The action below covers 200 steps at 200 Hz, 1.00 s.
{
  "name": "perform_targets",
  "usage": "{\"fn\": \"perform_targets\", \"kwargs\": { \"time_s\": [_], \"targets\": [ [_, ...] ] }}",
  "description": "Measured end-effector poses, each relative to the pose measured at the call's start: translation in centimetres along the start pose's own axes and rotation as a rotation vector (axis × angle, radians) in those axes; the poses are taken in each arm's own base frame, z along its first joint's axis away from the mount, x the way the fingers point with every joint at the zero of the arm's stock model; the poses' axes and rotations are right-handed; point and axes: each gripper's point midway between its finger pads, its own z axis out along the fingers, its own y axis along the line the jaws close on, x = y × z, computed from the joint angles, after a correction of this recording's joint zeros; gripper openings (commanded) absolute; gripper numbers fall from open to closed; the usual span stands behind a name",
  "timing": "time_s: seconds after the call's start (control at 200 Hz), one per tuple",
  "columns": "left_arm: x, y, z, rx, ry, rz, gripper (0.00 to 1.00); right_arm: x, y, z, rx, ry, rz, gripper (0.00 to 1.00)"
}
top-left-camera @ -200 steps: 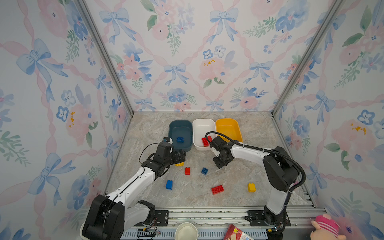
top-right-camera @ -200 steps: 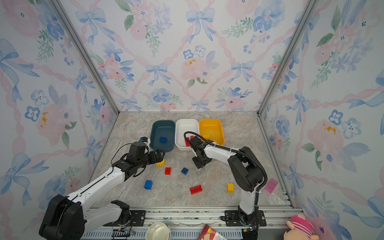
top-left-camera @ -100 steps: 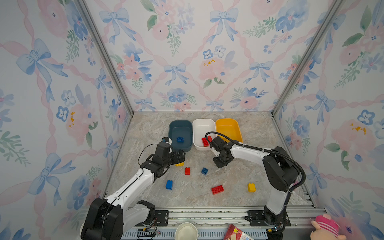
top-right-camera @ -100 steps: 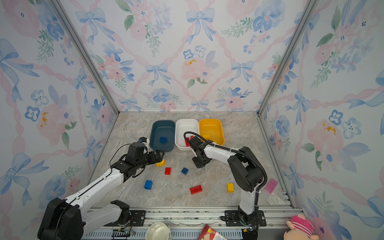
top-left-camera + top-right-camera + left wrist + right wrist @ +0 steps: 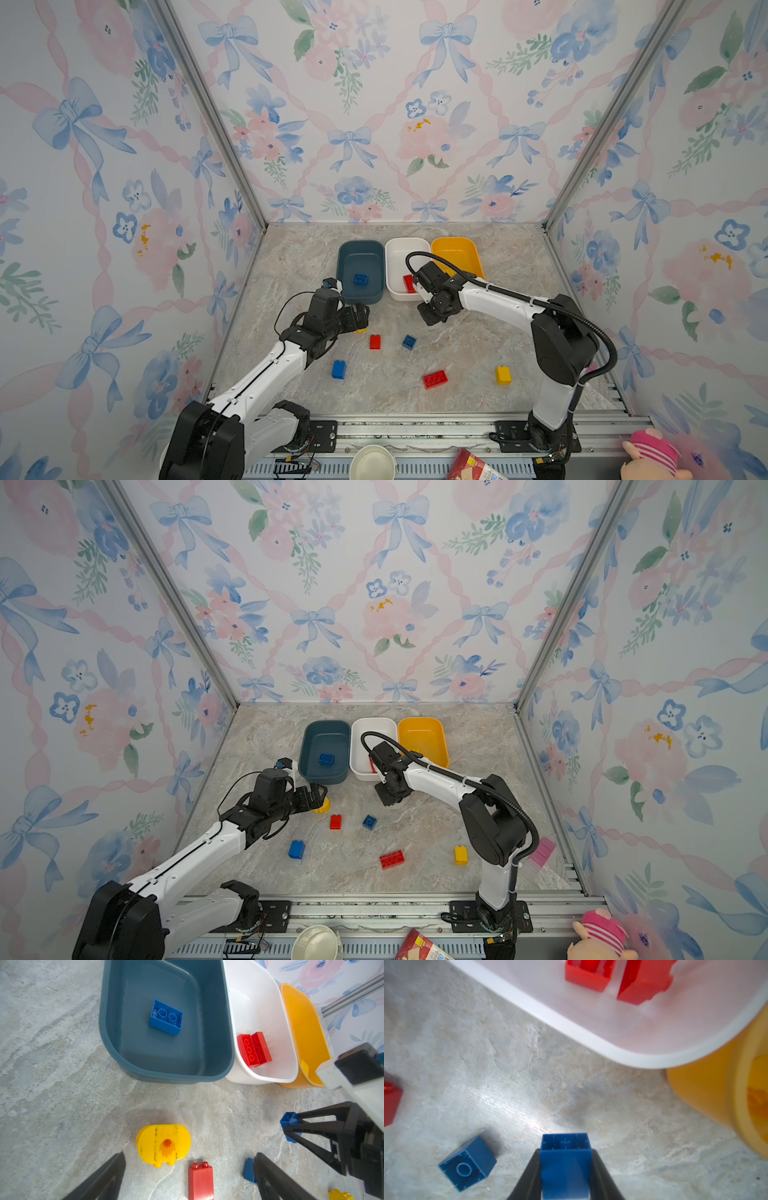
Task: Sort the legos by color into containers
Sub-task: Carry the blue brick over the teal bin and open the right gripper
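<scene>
1. Left gripper [image 5: 356, 318]: jaws wide apart, empty. It sits at 6 o'clock of the dark blue tub [image 5: 345, 257], with the rounded yellow piece [image 5: 164, 1144] on the table [image 5: 478, 332] just beside its tips.
2. Dark blue tub: one blue brick [image 5: 360, 279] inside.
3. White tub [image 5: 395, 247]: two red bricks [image 5: 254, 1049] inside, at its 6 o'clock end.
4. Right gripper [image 5: 565, 1151]: clamped on a held blue brick [image 5: 565, 1164], at 5 o'clock of the white tub.
5. Yellow tub [image 5: 455, 249]: at 3 o'clock of the white tub.
6. Loose on the table: tall blue brick [image 5: 338, 369], small red brick [image 5: 375, 341], blue cube [image 5: 409, 341], long red brick [image 5: 434, 379], yellow brick [image 5: 503, 375].
</scene>
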Motion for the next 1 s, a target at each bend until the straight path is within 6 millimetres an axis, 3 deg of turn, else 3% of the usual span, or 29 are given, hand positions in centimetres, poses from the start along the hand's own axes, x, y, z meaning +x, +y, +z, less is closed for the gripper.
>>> {"fn": "perform_targets", "kwargs": {
  "time_s": [0.285, 1.0],
  "targets": [
    [-0.1, 0.2, 0.0, -0.004, -0.002, -0.004, 0.98, -5.4, 2.6, -2.6, -0.077, -0.128, 0.016, 0.28],
    [-0.2, 0.4, 0.0, -0.008, -0.004, -0.01, 0.98, -15.9, 7.7, -1.5, -0.227, -0.3, 0.062, 0.28]
  ]
}}
